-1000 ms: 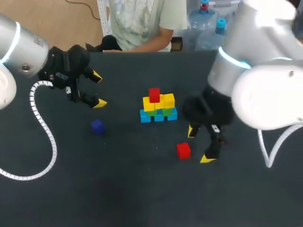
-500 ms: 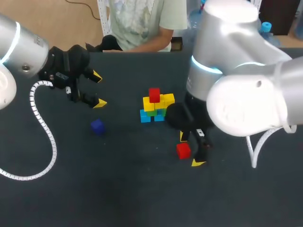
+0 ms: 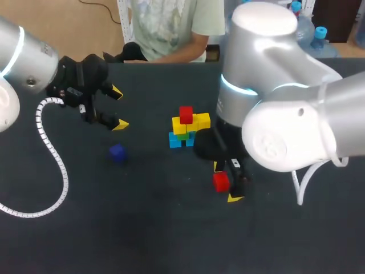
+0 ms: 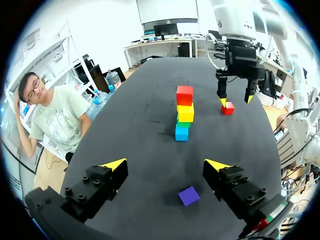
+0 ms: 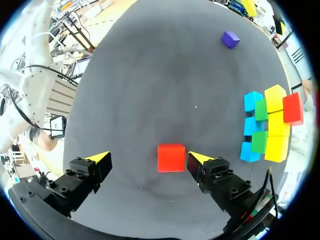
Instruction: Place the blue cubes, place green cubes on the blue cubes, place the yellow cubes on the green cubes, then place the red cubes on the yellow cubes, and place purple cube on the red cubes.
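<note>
A stack of cubes [image 3: 188, 128] stands mid-table: blue cubes [image 5: 250, 125] at the base, green [image 5: 259, 125] and yellow [image 5: 274, 122] above, one red cube [image 3: 186, 114] on top. A loose red cube [image 3: 221, 181] lies in front of the stack. My right gripper [image 5: 149, 157] is open, and this red cube [image 5: 171, 157] sits between its fingers, close to one and apart from the other. The purple cube [image 3: 117, 152] lies at the left. My left gripper [image 3: 118, 108] hangs open and empty above the table, with the purple cube [image 4: 189, 195] under it.
The dark table [image 3: 142, 228] spreads wide in front and to the left. My right arm's bulky body [image 3: 268, 85] hides the stack's right part in the head view. A person sits behind the far edge, not reaching over.
My right arm has swung left and its open fingers now straddle the loose red cube. The left arm and the cubes have not moved.
</note>
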You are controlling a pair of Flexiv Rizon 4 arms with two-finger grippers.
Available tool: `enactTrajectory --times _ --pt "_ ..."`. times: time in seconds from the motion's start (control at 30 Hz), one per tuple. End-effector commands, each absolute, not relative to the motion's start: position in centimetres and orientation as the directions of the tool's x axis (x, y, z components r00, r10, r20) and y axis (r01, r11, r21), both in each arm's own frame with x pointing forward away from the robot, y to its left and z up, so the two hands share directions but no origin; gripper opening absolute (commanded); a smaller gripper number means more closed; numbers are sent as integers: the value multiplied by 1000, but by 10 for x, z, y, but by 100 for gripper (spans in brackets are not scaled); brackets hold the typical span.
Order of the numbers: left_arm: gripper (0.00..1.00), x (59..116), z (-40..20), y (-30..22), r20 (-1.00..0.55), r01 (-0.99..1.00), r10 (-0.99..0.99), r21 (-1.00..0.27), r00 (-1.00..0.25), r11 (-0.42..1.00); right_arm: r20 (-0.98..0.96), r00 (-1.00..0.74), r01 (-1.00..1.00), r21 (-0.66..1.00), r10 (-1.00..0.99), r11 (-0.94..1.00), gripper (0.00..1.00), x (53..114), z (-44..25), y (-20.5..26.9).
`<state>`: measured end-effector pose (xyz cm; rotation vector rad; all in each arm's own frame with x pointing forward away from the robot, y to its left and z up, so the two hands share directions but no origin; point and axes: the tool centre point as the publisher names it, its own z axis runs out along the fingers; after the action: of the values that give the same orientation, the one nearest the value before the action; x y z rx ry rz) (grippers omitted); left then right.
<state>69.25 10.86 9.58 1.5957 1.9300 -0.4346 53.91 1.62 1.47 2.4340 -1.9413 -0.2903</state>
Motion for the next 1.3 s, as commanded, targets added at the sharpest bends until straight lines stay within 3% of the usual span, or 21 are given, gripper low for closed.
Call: enactTrajectory --times 0.03,1.3 --pt "100 693 95 110 -627 967 772 118 -103 225 -128 212 -966 123 -969 -227 100 541 12 18" --pt "100 693 95 110 -627 967 772 118 -103 225 -39 182 -980 78 -983 -184 100 553 -2 19"
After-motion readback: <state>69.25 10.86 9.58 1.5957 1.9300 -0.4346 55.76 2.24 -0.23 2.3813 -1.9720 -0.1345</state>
